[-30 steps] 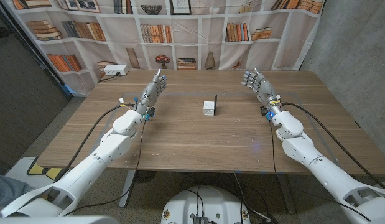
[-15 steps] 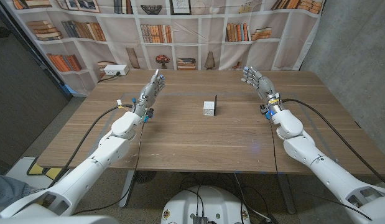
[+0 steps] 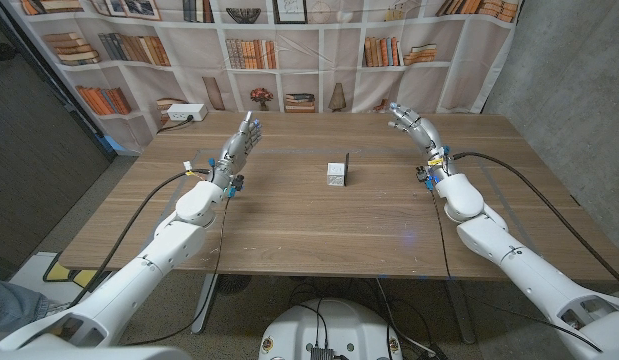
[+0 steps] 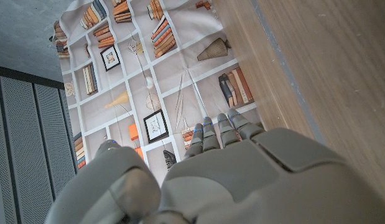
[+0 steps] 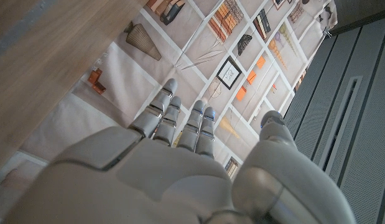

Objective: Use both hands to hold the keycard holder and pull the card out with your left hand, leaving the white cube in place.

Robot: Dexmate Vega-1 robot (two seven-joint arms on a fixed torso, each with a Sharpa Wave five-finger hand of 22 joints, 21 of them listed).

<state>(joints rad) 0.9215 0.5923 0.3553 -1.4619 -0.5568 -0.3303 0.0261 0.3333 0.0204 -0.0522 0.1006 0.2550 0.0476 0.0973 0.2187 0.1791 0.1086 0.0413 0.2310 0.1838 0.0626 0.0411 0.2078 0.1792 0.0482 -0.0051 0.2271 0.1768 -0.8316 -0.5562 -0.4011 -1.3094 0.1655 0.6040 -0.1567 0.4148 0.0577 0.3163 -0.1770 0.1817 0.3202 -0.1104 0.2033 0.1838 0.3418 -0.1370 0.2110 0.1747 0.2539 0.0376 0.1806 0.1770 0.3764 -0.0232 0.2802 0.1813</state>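
I am looking down over one long wooden table (image 3: 319, 225) with a printed bookshelf backdrop (image 3: 289, 50) hanging behind its far edge. I count two white robot arms, one coming in from each bottom corner, each ending in a grey hand with many fingers. My left hand (image 3: 241, 143) is raised over the far left part of the table, fingers straight, close together and pointing toward the backdrop; it holds nothing. In the left wrist view the palm of that left hand (image 4: 242, 180) shows with its fingers (image 4: 211, 134) lying side by side and the thumb set apart. My right hand (image 3: 414, 130) is raised over the far right part of the table, fingers loosely spread and slightly curved, also holding nothing. In the right wrist view the right hand (image 5: 142, 180) shows its fingers (image 5: 180, 118) extended and its thumb out to the side. Between the two hands, well apart from both, sits one small white cube (image 3: 336, 174) near the middle of the table. Just beside the cube, on its right, stands one thin dark keycard holder (image 3: 347, 166), upright, its long axis vertical. It is too small for me to tell whether a card sits in it. One white power strip (image 3: 182, 114) lies at the far left corner.
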